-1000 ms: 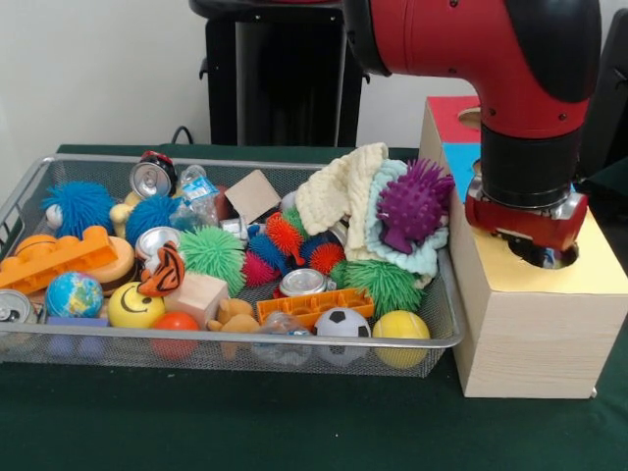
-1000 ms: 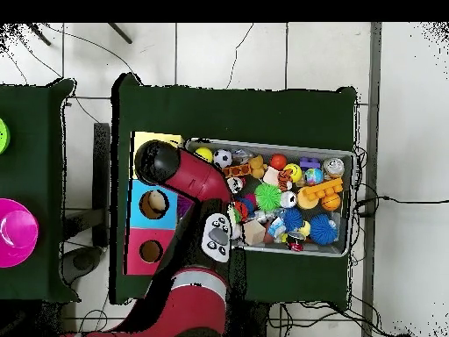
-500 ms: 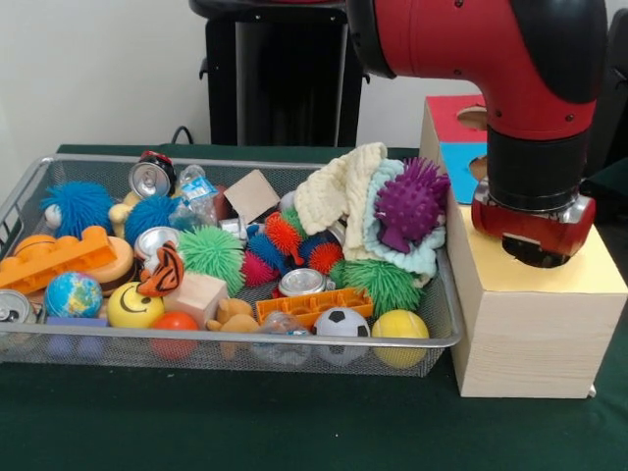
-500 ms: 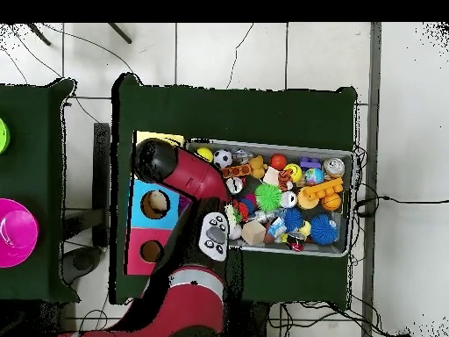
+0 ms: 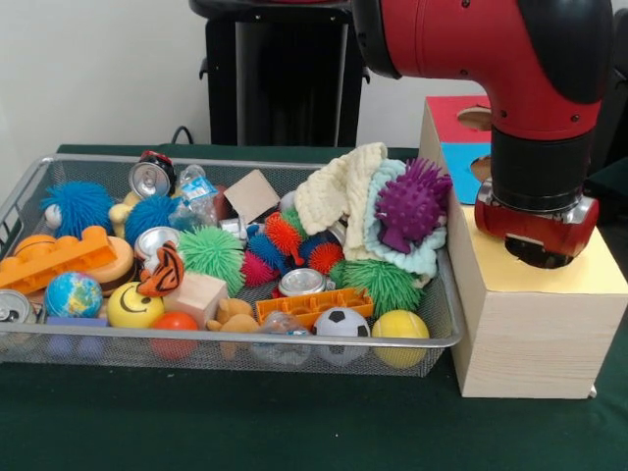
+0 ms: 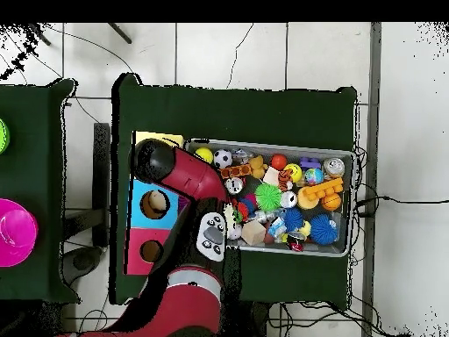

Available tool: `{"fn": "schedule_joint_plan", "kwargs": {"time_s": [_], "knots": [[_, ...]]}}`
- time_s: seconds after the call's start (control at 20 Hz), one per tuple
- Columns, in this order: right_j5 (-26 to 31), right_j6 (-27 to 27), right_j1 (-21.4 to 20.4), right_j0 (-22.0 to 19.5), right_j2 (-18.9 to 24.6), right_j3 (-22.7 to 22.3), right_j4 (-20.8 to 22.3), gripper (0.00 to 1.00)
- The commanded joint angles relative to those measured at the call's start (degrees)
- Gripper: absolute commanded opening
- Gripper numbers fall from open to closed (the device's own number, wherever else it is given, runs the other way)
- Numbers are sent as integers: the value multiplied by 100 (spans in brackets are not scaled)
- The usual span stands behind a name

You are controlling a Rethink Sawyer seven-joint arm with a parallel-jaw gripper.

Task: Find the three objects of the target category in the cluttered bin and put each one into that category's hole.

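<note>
A wire mesh bin [image 5: 245,339] holds a jumble of toys: spiky balls such as a purple one [image 5: 412,204] and a green one [image 5: 211,252], drink cans [image 5: 303,282], smooth balls like the yellow one [image 5: 400,327], and wooden blocks [image 5: 199,294]. To its right stands a wooden box [image 5: 530,334] with a yellow, a blue and a red top section. My gripper [image 5: 537,247] reaches down into the yellow section's hole, partly hiding it. From above, the arm's end [image 6: 153,159] covers that same section. Nothing shows in the gripper.
The blue section's hole [image 6: 154,204] and the red section's hole [image 6: 151,251] are uncovered beside the arm. Knitted cloths [image 5: 348,191] drape over the bin's right rim against the box. A pink disc [image 6: 16,232] lies on a separate table at the left.
The arm's end has drifted slightly right. The bin's contents have not moved.
</note>
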State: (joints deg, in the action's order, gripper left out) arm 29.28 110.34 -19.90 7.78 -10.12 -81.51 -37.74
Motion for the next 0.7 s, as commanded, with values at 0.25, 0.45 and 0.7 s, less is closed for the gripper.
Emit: {"fn": "schedule_joint_plan", "kwargs": {"time_s": [0.25,0.45,0.7], "knots": [[-523,1269,1051,-211,-44,-802,262,0],[-643,1158,939,-235,-21,-898,312,0],[-622,1043,671,-310,47,-1118,314,0]]}}
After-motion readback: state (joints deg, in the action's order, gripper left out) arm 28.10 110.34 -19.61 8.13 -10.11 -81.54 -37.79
